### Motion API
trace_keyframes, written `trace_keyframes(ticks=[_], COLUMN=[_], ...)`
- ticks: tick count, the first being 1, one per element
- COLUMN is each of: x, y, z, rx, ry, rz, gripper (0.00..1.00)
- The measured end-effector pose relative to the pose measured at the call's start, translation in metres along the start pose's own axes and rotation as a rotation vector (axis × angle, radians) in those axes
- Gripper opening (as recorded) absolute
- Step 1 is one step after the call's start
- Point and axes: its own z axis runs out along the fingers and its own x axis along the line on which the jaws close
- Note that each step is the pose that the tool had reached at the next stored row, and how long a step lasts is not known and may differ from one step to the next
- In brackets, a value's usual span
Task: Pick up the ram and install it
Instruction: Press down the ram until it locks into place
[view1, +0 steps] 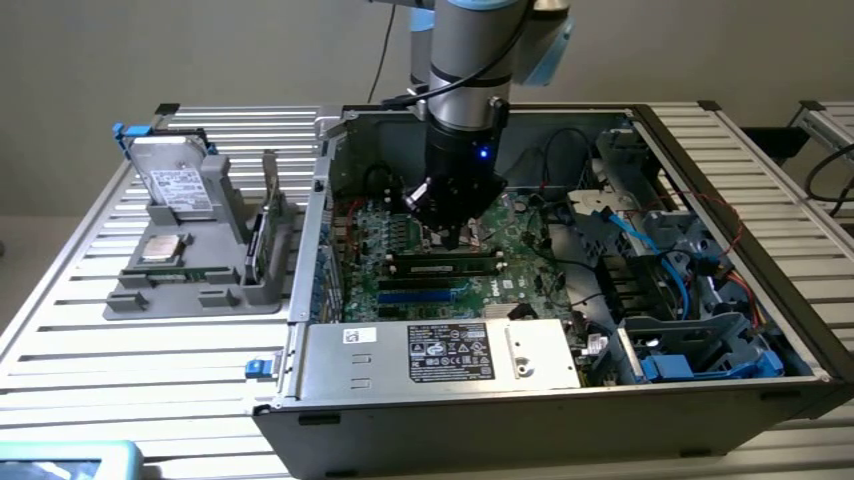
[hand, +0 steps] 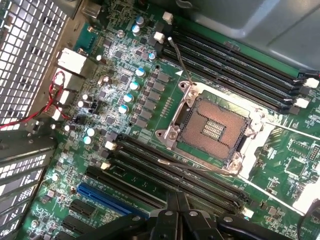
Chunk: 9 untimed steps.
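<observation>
Slatted aluminium bench (view1: 80, 330) under a plain beige wall carries an open computer case (view1: 561, 400) with its green motherboard (view1: 400, 250) exposed, and a grey holder (view1: 200, 270) toward the exterior view's left that keeps a silver hard drive (view1: 174, 185) and a small square processor chip (view1: 163, 247). Down inside the case the gripper (view1: 451, 235) hangs just above the board with its fingers (hand: 176, 210) pressed together and nothing visible between them, near the bare processor socket (hand: 212, 127), while the ram (view1: 446, 267) lies seated in a memory slot just below
</observation>
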Motion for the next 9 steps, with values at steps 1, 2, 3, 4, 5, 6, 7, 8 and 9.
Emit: trace_keyframes(ticks=[1, 2, 3, 4, 5, 6, 7, 8, 9], x=[0.0000, 0.0000, 0.0000, 0.0000, 0.0000, 0.0000, 0.0000, 0.0001, 0.0000], y=[0.0000, 0.0000, 0.0000, 0.0000, 0.0000, 0.0000, 0.0000, 0.0000, 0.0000], z=[0.0000, 0.0000, 0.0000, 0.0000, 0.0000, 0.0000, -0.0001, -0.0001, 0.0000], rx=[0.0002, 0.0005, 0.0008, 0.0012, 0.0017, 0.0022, 0.0027, 0.0032, 0.0038], ry=[-0.0010, -0.0018, -0.0025, -0.0030, -0.0035, -0.0039, -0.0042, -0.0044, -0.0046], rz=[0.012, 0.022, 0.033, 0.043, 0.054, 0.065, 0.076, 0.086, 0.097], gripper=[0.11, 0.11, 0.11, 0.11, 0.11, 0.11, 0.11, 0.11, 0.11])
